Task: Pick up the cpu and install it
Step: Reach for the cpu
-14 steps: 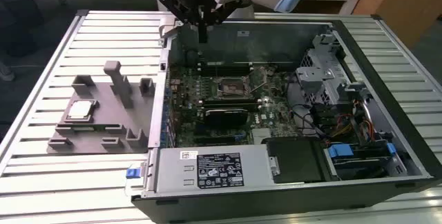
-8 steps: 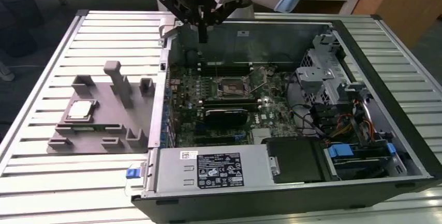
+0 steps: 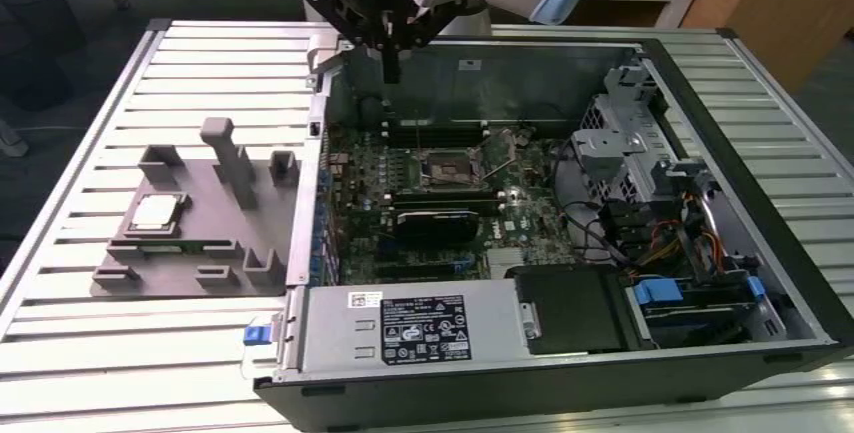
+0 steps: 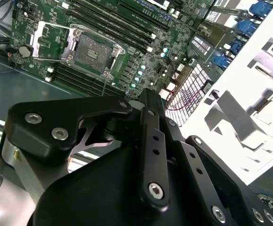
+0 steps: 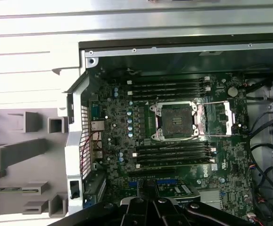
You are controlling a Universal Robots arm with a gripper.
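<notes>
Tool (image 3: 390, 71), fingers together and empty, hangs at upper centre above the open computer case (image 3: 534, 73); the cpu (image 3: 154, 213) lies on the grey holder tray (image 3: 207, 203), left, on the worktop (image 3: 80, 353).

Holder tray (image 5: 6, 136) cut off at edge in first wrist view.

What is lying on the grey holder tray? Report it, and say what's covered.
The cpu lies flat in a recess of the grey holder tray, silvery plate up, near the tray's upright posts. The recess floor under it is covered by the chip.
</notes>
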